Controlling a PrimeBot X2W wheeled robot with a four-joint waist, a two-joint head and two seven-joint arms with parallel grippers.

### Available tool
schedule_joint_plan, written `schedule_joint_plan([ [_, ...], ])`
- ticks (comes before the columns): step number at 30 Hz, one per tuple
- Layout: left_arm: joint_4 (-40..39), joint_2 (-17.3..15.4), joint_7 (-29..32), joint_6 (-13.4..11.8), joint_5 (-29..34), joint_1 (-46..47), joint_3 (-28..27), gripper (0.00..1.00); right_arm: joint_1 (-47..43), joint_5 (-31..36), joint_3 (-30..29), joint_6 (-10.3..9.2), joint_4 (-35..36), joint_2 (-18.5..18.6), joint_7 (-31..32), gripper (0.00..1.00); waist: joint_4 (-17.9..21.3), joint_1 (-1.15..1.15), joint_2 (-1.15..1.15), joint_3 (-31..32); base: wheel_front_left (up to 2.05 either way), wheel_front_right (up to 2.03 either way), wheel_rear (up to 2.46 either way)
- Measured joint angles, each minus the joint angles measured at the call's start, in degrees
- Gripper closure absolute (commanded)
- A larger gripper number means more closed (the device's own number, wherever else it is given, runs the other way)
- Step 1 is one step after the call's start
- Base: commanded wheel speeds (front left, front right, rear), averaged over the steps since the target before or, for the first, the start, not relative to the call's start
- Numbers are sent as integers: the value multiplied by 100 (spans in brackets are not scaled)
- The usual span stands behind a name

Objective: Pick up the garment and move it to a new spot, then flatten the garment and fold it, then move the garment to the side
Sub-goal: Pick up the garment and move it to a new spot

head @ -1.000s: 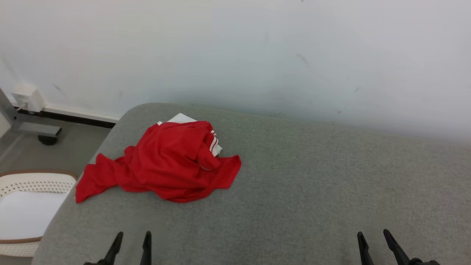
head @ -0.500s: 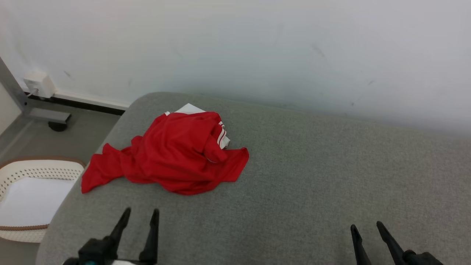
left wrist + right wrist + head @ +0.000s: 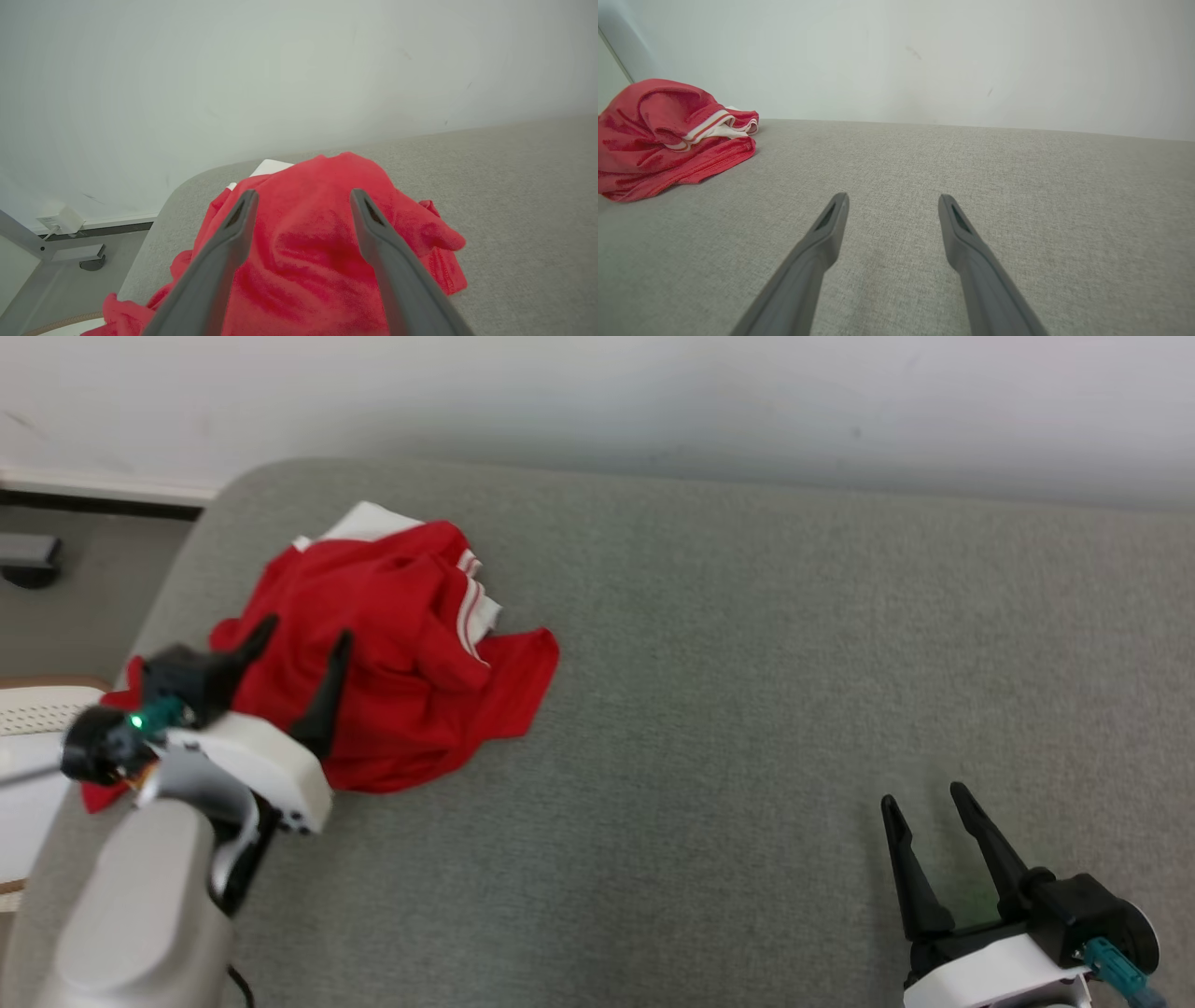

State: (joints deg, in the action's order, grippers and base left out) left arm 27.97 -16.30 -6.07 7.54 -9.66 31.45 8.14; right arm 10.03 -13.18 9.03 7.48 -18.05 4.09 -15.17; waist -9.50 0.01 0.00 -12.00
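A crumpled red garment (image 3: 411, 644) with white trim lies in a heap at the far left of the grey cushioned surface (image 3: 747, 663). My left gripper (image 3: 303, 639) hovers over its near left part, jaws open and nothing between them. In the left wrist view the two fingers straddle the red heap (image 3: 317, 224) from above. My right gripper (image 3: 924, 798) stands open over bare grey fabric at the near right, far from the cloth. From the right wrist the garment (image 3: 668, 135) shows at the far left, beyond that gripper's open tips (image 3: 893, 199).
A white wall (image 3: 653, 392) runs along the far edge of the cushion. Off the cushion's left edge stands a white perforated basket (image 3: 37, 709) on the floor. A wall socket (image 3: 63, 219) and a metal frame foot (image 3: 91, 261) are near the far left corner.
The head camera has tilted down and shifted. My left arm has risen forward from the near edge to over the garment. The right gripper has come a little further in. The garment lies as before.
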Motion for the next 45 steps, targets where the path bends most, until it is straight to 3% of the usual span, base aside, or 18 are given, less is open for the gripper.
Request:
schedule_joint_plan([
  [5,439,-475,632,0,-223,603,170,0,162,0,3,0,-10,18,0,0,240,0,0,-415,0,0,0],
  [14,1055,-708,1517,0,-1070,952,664,0,331,-1,47,0,-51,3,0,0,617,0,0,-740,0,0,0],
  [15,1113,-719,1570,0,-1147,955,720,15,343,-2,55,0,-56,0,0,0,638,0,0,-741,0,0,0],
  [16,1173,-731,1617,0,-1221,961,761,76,349,-9,66,0,-65,-4,0,0,655,0,0,-733,0,0,0],
  [17,1245,-749,1645,0,-1278,967,783,100,352,-12,71,0,-76,-11,0,0,669,0,0,-717,0,0,0],
  [27,1344,-1039,1505,-7,-1629,925,730,100,209,-45,-29,0,-133,-51,0,0,745,-1,0,-340,0,0,0],
  [30,1105,-1163,1381,-130,-1659,918,603,100,90,-55,-71,0,-163,-57,0,0,734,-1,0,-138,0,0,0],
  [37,157,-1414,1373,-308,-1671,910,457,100,-108,-75,-56,0,-210,-80,0,0,666,-1,0,361,0,0,0],
  [45,-1340,-1485,1780,-379,-1895,812,415,100,-288,-103,-26,0,-230,-100,-1,0,727,-1,0,747,0,0,0],
])
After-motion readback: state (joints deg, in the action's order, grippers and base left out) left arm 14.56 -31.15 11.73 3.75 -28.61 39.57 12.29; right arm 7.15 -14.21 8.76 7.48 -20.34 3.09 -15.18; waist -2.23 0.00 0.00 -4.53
